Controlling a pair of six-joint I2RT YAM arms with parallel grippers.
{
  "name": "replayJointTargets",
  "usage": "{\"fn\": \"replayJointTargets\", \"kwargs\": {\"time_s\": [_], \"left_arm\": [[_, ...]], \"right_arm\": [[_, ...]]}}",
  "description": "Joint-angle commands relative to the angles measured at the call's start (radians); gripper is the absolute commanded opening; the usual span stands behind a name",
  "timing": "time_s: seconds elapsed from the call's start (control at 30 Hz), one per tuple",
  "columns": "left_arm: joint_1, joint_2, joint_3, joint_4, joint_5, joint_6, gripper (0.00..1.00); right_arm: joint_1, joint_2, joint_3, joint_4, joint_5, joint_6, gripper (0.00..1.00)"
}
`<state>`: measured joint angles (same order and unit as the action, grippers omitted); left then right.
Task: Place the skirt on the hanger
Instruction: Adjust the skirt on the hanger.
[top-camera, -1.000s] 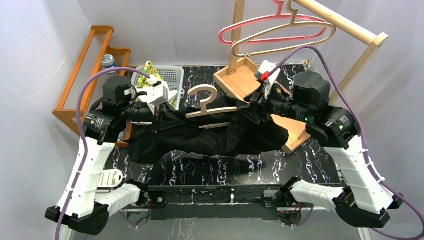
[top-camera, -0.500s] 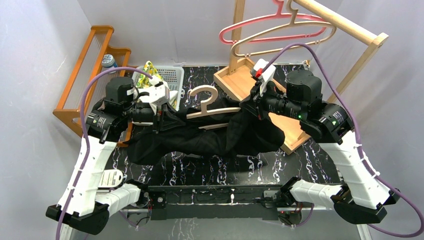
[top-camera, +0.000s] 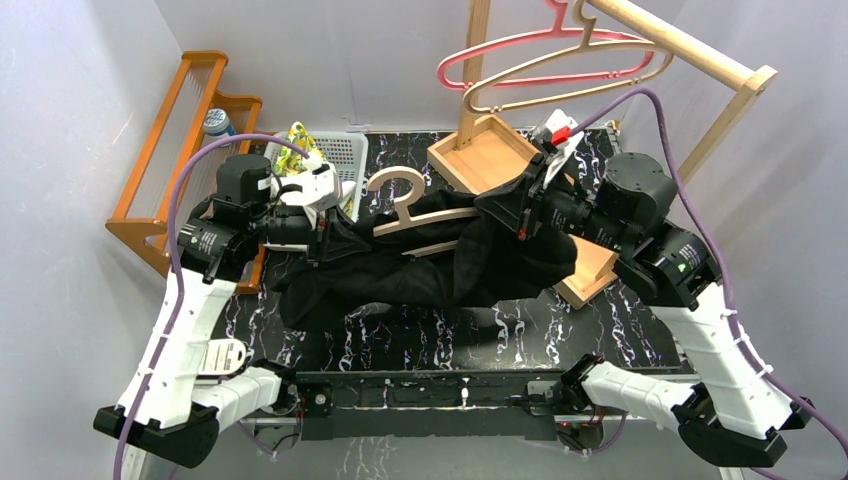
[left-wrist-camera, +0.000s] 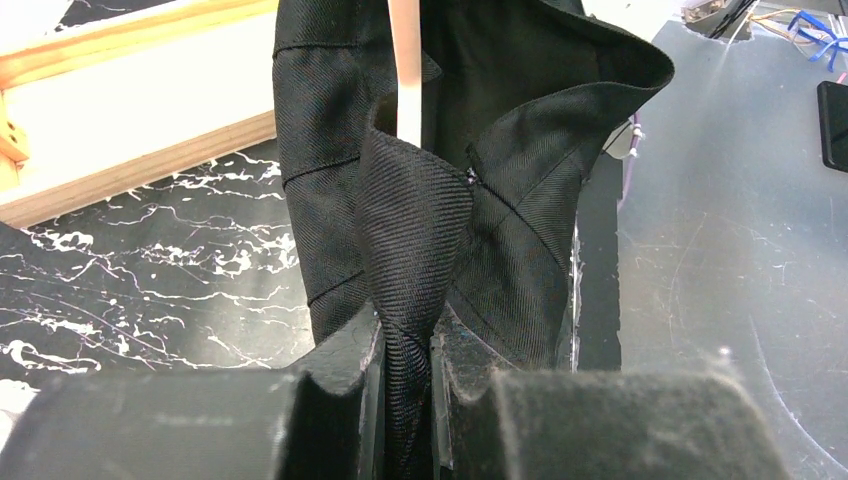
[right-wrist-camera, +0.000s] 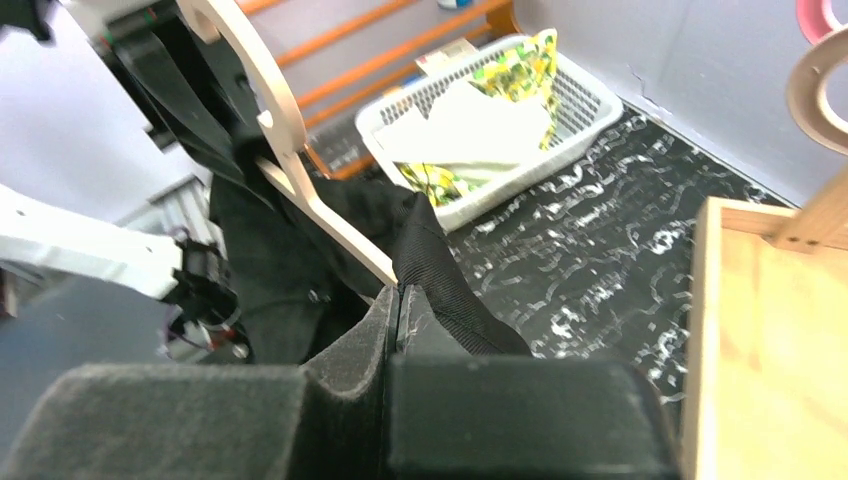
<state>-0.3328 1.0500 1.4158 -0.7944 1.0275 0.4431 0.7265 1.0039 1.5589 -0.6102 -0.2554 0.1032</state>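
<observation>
Left wrist: your left gripper (left-wrist-camera: 408, 350) is clamped on a skirt (left-wrist-camera: 420, 210) fold | right wrist: your right gripper (right-wrist-camera: 397, 300) is pinched shut on skirt cloth, hanger (right-wrist-camera: 325, 215) just ahead of its fingertips.

White basket (top-camera: 345, 155) just beside an orange rack (top-camera: 205, 58) — wooden stand (top-camera: 480, 165) apart.

blocked: basket (top-camera: 335, 160) behind left hand (top-camera: 322, 232), wooden stand (top-camera: 490, 160) by right hand (top-camera: 520, 205) | open: table (top-camera: 430, 340) before skirt (top-camera: 400, 280)

black skirt (top-camera: 400, 275) 1 | hangers 3: wooden hanger (top-camera: 432, 220), pink hanger (top-camera: 441, 70), tan hanger (top-camera: 468, 98) | white basket (top-camera: 345, 150) 1 | orange rack (top-camera: 175, 120) 1 | wooden stand (top-camera: 470, 165) 1 | robot arms 2: left arm (top-camera: 185, 320), right arm (top-camera: 715, 330)
</observation>
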Motion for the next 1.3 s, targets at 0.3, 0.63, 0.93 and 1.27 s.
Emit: {"fn": "replayJointTargets", "kwargs": {"time_s": [0.3, 0.63, 0.93, 1.27], "left_arm": [[0.004, 0.02, -0.014, 0.015, 0.015, 0.023, 0.0], [0.005, 0.023, -0.031, 0.02, -0.005, 0.023, 0.0], [0.005, -0.008, -0.085, -0.024, -0.285, 0.024, 0.0], [0.005, -0.046, -0.223, 0.112, -0.398, -0.141, 0.0]], "right_arm": [[0.003, -0.059, -0.074, 0.32, 0.18, 0.453, 0.0], [0.004, 0.037, 0.039, 0.082, 0.458, 0.601, 0.14], [0.004, -0.105, -0.151, 0.049, 0.626, 0.226, 0.4], [0.022, 0.125, -0.064, -0.064, 0.315, 0.354, 0.41]]}}
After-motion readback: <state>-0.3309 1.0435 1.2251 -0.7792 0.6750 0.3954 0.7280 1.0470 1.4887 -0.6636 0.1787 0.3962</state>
